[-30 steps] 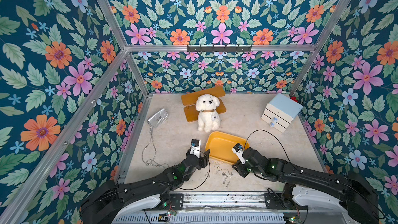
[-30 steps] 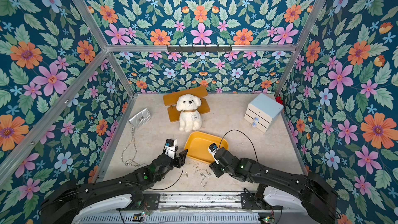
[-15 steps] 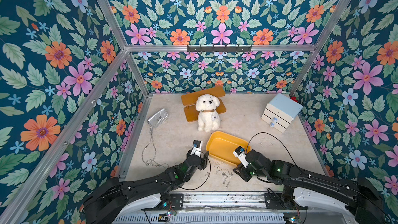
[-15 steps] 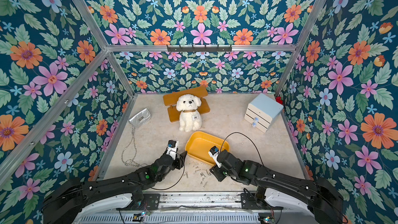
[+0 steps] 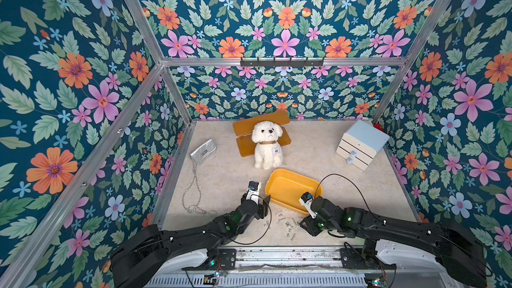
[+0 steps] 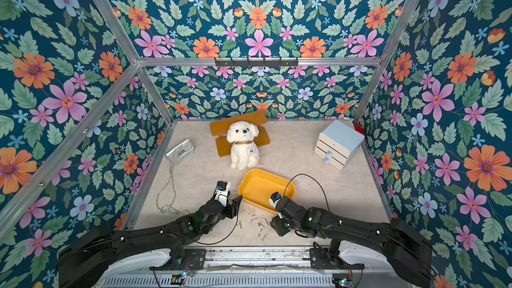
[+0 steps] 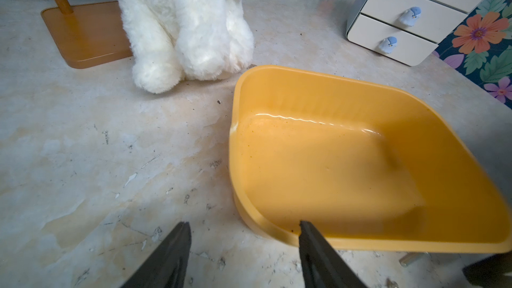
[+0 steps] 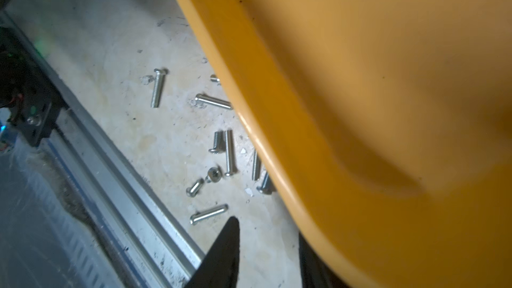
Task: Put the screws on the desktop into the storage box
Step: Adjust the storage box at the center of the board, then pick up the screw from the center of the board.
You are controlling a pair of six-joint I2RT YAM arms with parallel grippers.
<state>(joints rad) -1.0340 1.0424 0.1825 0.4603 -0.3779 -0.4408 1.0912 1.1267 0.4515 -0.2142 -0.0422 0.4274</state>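
Screws [image 5: 288,224] lie scattered on the desktop [image 5: 221,178], just beside the near wall of the storage box [image 5: 289,189] and between the two arms. In the right wrist view, several lie partly under the box rim.

Left gripper [image 7: 244,222]: jaws wide apart, nothing between them, one fingertip [image 7: 307,236] at the near corner of the box rim.

Right gripper [image 8: 267,228]: jaws parted over bare desktop close to the screws, holding nothing. One finger is partly hidden beneath the box rim.
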